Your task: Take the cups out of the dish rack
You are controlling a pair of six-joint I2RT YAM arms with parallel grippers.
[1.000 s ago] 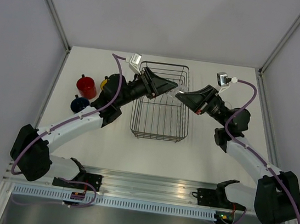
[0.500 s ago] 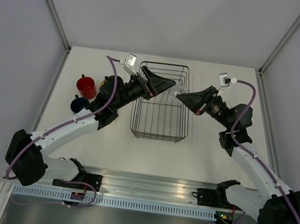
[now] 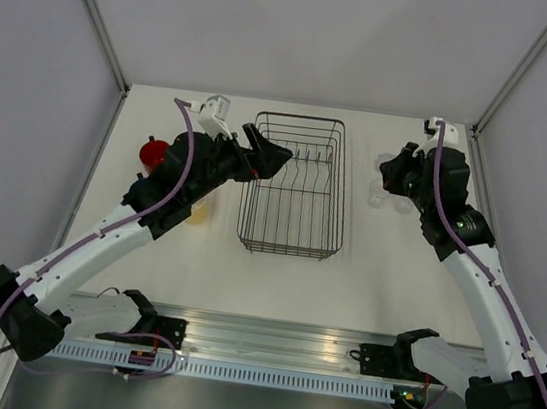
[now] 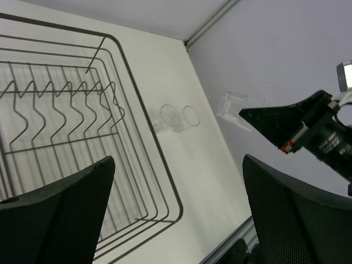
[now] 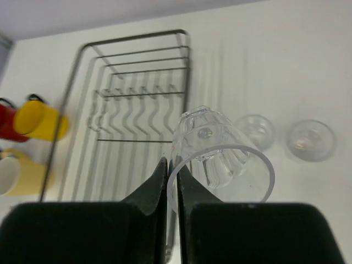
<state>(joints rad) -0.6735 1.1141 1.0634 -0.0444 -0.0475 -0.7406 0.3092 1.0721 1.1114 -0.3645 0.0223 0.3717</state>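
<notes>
The dark wire dish rack (image 3: pixel 296 187) sits empty (tines upright). Two clear tumblers (image 5: pixel 256 131) sit right of it; a third tumbler (image 5: pixel 212 137) hangs tilted, gripped by its rim. Left: red mug (image 5: pixel 4 118), yellow mug (image 5: pixel 41 120), cream mug (image 5: pixel 19 173).

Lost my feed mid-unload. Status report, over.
Left gripper open, empty. Right gripper shut on clear tumbler, by its rim, right of dish rack. No cups in rack. Two tumblers on table nearby; nothing else in the way.

dish rack (image 3: pixel 300 117): one. clear glass tumblers (image 5: pixel 256 131): three. handled mugs (image 5: pixel 39 121): three in view (red, yellow, cream).
</notes>
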